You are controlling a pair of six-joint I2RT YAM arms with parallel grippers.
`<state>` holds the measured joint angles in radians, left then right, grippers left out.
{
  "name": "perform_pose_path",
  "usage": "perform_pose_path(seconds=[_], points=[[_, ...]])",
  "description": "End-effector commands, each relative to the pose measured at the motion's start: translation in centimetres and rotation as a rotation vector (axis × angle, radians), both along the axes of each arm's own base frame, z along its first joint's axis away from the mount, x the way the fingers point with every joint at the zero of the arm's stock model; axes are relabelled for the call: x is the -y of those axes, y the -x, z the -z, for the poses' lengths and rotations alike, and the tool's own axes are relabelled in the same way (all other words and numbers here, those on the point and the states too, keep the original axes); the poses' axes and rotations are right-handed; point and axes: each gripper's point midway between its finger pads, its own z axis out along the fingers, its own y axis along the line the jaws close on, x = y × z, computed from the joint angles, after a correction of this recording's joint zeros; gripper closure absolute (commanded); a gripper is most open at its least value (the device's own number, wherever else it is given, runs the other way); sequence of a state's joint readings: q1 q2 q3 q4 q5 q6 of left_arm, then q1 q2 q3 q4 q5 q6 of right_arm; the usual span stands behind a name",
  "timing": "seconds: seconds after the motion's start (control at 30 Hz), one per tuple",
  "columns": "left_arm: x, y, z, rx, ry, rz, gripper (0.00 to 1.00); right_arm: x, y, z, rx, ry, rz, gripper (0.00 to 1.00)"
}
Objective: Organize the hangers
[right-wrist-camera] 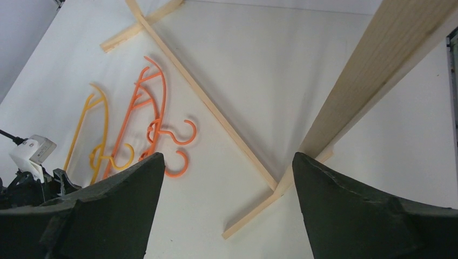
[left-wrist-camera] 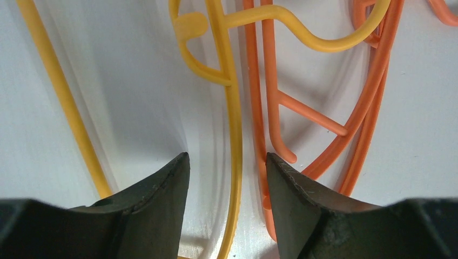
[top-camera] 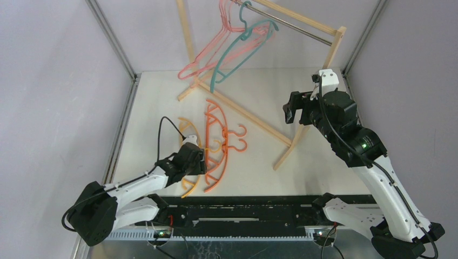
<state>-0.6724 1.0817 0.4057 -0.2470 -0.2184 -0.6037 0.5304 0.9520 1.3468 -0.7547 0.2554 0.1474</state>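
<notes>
Down on the yellow hanger!
We had our left gripper [left-wrist-camera: 228,178] half open astride the yellow hanger [left-wrist-camera: 234,135] on the table [top-camera: 259,97], not pinching it; our right gripper [right-wrist-camera: 224,189] gaped wide, empty, beside the rack [right-wrist-camera: 372,70].

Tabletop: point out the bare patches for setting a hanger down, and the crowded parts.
Bare: the table between its left edge and the yellow hanger; also the near-right stretch between the orange hangers and the rack foot. Crowded: the middle, where yellow and orange hangers lie packed under the left gripper, and the back around the rack's base bar.
</notes>
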Motion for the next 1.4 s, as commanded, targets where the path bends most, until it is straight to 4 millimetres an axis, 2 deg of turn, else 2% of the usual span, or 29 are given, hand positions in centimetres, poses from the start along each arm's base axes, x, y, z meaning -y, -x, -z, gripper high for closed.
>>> perform_pose_path(seconds=[0.0, 0.1, 0.2, 0.37, 0.4, 0.47, 0.6, 0.7, 0.83, 0.9, 0.97, 1.23, 1.37], points=[[0.2, -0.6, -0.3, 0.045, 0.021, -0.015, 0.43, 0.1, -0.1, -0.8, 0.023, -0.039, 0.017, 0.01], [0.3, -0.5, 0.0, 0.047, 0.028, -0.006, 0.5, 0.1, 0.0, -0.7, 0.018, -0.044, 0.019, 0.0], [0.4, -0.3, 0.6, 0.037, 0.029, 0.006, 0.62, 0.0, 0.1, -0.7, 0.017, -0.047, 0.015, 0.0], [0.6, 0.2, 2.0, 0.002, 0.025, 0.02, 0.69, -0.1, 0.1, -0.9, 0.024, -0.053, 0.011, 0.0], [0.6, 0.2, 2.2, -0.003, 0.024, 0.022, 0.76, -0.1, 0.1, -1.0, 0.026, -0.052, 0.01, 0.0], [0.6, 0.3, 2.4, -0.009, 0.023, 0.027, 0.97, 0.0, 0.1, -0.9, 0.024, -0.05, 0.01, 0.0], [0.8, 0.4, 1.1, 0.002, 0.028, 0.05, 1.0, 0.1, 0.2, -0.8, 0.02, -0.045, 0.016, 0.0], [1.3, 0.0, -2.5, 0.045, 0.076, 0.05, 1.0, 0.3, 0.1, -0.6, 0.015, -0.039, 0.025, 0.0], [1.8, -0.8, -10.4, 0.157, 0.122, 0.084, 1.0, 0.3, 0.1, -0.2, 0.013, -0.039, 0.026, 0.0], [2.1, -0.8, -14.1, 0.197, 0.113, 0.159, 1.0, 0.1, 0.1, -0.1, 0.012, -0.045, 0.019, 0.0], [3.4, -0.7, -17.6, 0.235, 0.144, 0.256, 1.0, -0.1, 0.2, 0.1, 0.007, -0.045, 0.01, 0.0], [12.7, 1.3, -28.5, 0.263, 0.492, 0.696, 1.0, 0.5, 0.1, -0.3, 0.023, -0.047, 0.04, 0.0], [16.2, 0.9, -33.1, 0.292, 0.631, 0.839, 1.0, 0.9, 0.2, -0.7, 0.041, -0.05, 0.056, 0.0]])
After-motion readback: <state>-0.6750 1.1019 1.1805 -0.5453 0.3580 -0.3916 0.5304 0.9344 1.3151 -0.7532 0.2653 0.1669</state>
